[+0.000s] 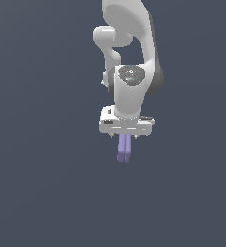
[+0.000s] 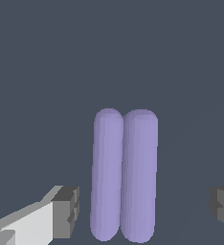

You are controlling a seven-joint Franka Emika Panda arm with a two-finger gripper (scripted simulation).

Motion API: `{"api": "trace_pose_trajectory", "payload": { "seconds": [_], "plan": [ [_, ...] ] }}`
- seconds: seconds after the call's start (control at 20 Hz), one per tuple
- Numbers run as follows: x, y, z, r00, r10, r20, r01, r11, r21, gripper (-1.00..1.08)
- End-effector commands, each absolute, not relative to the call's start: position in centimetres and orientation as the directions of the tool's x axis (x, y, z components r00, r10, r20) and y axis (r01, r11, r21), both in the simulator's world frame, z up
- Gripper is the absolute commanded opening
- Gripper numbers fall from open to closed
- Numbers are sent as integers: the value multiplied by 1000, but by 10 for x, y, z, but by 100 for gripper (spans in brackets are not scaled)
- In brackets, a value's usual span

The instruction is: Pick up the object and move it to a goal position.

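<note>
Hanging straight down from the white arm (image 1: pixel 129 43), the gripper (image 1: pixel 125 136) points at the flat slate-grey ground (image 1: pixel 42 193), its broad white body level and facing the exterior view. Below that body sits the object (image 1: pixel 124 148), a small lavender-purple piece made of two short rounded bars joined side by side. In the exterior view it appears directly under the middle of the gripper, its long axis running away from the palm, and it is far narrower than the white body above it.

The wrist view shows the same object (image 2: pixel 124 174) lying between the two dark fingertips (image 2: pixel 66 211), with its two bars parallel and their rounded ends clear to see. One fingertip, on a pale grey finger, stands just beside one bar with a thin strip of ground visible between them. The other fingertip (image 2: pixel 223 206) is well apart from the other bar, with a wide stretch of bare ground in the gap. So the jaws stand wide apart, much wider than the piece, and neither pad touches it. Nothing is gripped.

Whether the object rests on the ground or is lifted off it cannot be told from either view.
</note>
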State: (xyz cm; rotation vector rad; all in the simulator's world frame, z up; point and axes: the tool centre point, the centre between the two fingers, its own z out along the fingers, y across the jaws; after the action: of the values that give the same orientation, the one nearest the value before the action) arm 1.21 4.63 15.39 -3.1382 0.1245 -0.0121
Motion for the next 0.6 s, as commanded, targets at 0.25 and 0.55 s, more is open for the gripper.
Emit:
{"api": "trace_pose_trajectory", "payload": {
  "seconds": [0.25, 0.55],
  "plan": [
    [13, 55, 146, 993, -118, 0, -118, -993, 0, 100],
    [13, 55, 140, 993, -115, 0, -115, -993, 0, 100]
  ]
}}
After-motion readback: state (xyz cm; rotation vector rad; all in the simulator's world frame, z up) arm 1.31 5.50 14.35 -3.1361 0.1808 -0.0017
